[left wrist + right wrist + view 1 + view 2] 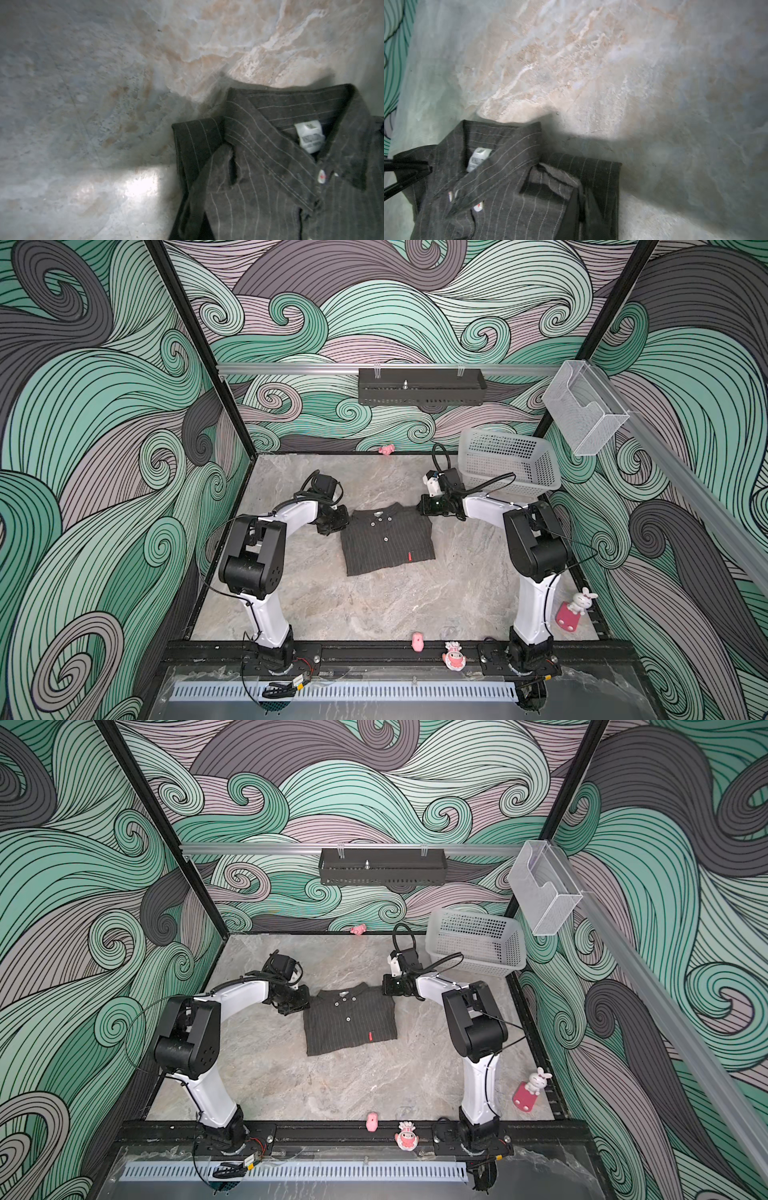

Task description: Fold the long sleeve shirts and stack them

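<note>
One long sleeve shirt (386, 541) (349, 1021), dark charcoal with pale pinstripes, lies folded into a flat rectangle mid-table, collar toward the back wall, light buttons and a small red tag facing up. My left gripper (338, 522) (301, 1004) sits at its left shoulder corner. In the left wrist view the shirt (280, 176) has its folded edge lying loose on the table. My right gripper (426, 510) (386, 990) is at the right shoulder corner. In the right wrist view the right gripper (582, 222) is shut on the shirt's (508, 197) folded side edge.
A white perforated basket (511, 460) stands at the back right, just behind the right arm. Small pink toys (417, 642) sit along the front edge, a bunny figure (577, 605) at the right edge, and a pink bit (386, 449) by the back wall.
</note>
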Robot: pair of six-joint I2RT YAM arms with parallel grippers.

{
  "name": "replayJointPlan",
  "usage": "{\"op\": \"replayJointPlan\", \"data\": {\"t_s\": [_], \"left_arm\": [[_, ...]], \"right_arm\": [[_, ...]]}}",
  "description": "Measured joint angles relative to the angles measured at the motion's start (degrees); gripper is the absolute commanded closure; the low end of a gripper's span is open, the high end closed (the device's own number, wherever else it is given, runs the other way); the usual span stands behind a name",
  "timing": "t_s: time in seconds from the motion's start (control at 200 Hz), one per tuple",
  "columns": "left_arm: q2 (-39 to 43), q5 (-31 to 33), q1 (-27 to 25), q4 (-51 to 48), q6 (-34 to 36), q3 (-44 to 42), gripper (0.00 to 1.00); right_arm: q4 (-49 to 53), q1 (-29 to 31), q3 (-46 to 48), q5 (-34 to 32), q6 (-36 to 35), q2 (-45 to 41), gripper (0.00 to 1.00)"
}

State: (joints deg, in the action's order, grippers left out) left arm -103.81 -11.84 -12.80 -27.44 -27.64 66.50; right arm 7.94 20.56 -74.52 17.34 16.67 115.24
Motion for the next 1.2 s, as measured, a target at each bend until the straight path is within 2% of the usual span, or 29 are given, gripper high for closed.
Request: {"op": "replayJointPlan", "data": {"t_s": [0.045, 0.115, 0.22, 0.345, 0.47, 0.625, 0.756, 1.006, 1.201], "left_arm": [[0.1, 0.1, 0.1, 0.0, -0.5, 0.0, 0.56], [0.9, 0.0, 0.2, -0.1, -0.3, 0.0, 0.51], [4.2, -0.1, 0.0, -1.1, -0.2, -0.1, 0.49], [11.2, -2.3, -1.2, -1.0, -0.3, -2.0, 0.53], [13.6, -8.0, -4.5, 1.5, -2.0, -5.9, 0.55], [9.3, -14.8, -8.6, 6.5, -5.6, -12.9, 0.54], [6.3, -18.1, -9.5, 8.7, -7.3, -15.9, 0.54], [5.2, -17.2, -8.5, 7.4, -7.2, -14.4, 0.52], [5.4, -8.5, -4.1, 2.2, -5.6, -11.1, 0.47]], "right_arm": [[0.6, 0.0, 0.0, -1.1, -0.1, -0.5, 0.5], [2.6, 0.2, 0.1, -2.8, 0.0, -2.8, 0.41], [6.2, 0.7, 0.8, -4.8, 0.7, -10.0, 0.38], [7.4, 2.6, 3.4, -4.2, 3.1, -21.0, 0.46], [4.3, 4.7, 9.8, 1.4, 7.7, -26.8, 0.61], [1.2, 5.5, 17.5, 8.1, 12.0, -20.0, 0.72], [1.0, 4.8, 22.7, 11.0, 13.4, -13.9, 0.74], [-0.7, 4.1, 20.7, 14.9, 12.1, -9.8, 0.74], [-2.7, 7.9, 15.8, 15.6, 12.5, -5.8, 0.72]]}}
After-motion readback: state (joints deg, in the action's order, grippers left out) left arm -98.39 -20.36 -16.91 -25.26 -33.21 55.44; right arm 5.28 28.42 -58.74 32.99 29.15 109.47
